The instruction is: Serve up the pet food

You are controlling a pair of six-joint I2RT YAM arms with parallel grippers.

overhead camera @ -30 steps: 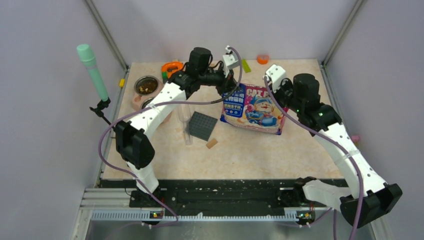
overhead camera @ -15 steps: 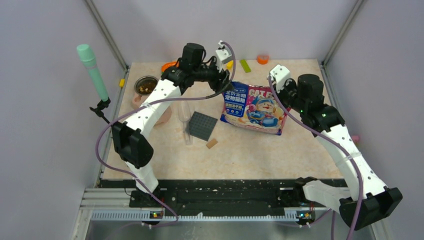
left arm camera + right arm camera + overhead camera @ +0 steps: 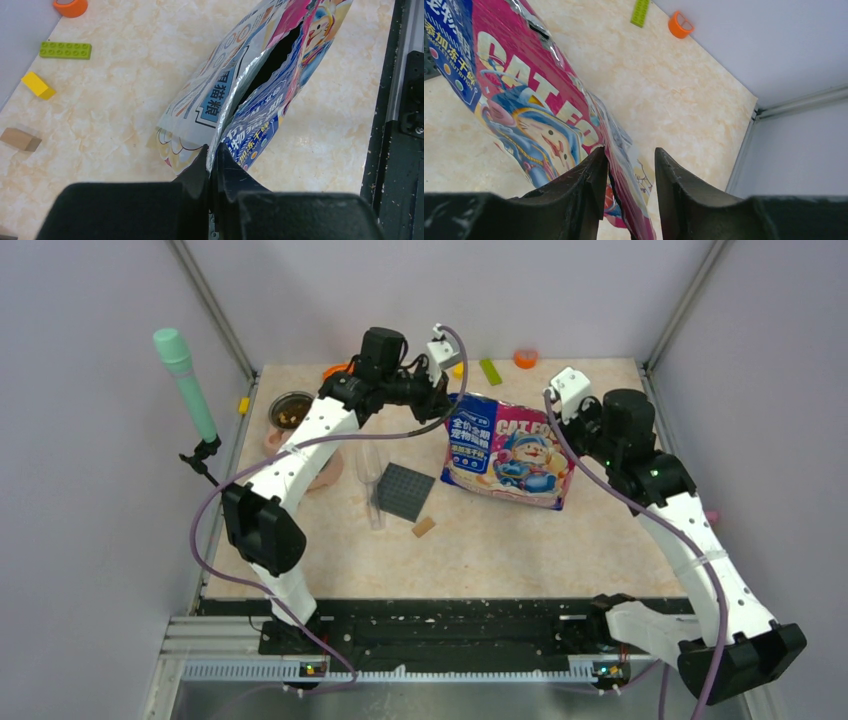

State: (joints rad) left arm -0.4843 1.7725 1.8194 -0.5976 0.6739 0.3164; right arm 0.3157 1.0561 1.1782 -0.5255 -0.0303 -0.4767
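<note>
We see the cat-food bag (image 3: pixel 508 450) glossy pink and blue, cartoon cat printed, silver lining; table (image 3: pixel 500 540) marbled beige, studded plate (image 3: pixel 405 491) dark grey, tape ring (image 3: pixel 526 358) orange.

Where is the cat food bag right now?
In the top view the cat food bag sits right of the middle of the table, beside the grey square plate on its left. The left tool pinches its corner.

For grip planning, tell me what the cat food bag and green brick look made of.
The cat food bag: glossy printed plastic film, silvery foil-like lining showing at its jagged torn mouth. The green brick: probably hard moulded plastic, with rows of studs.
</note>
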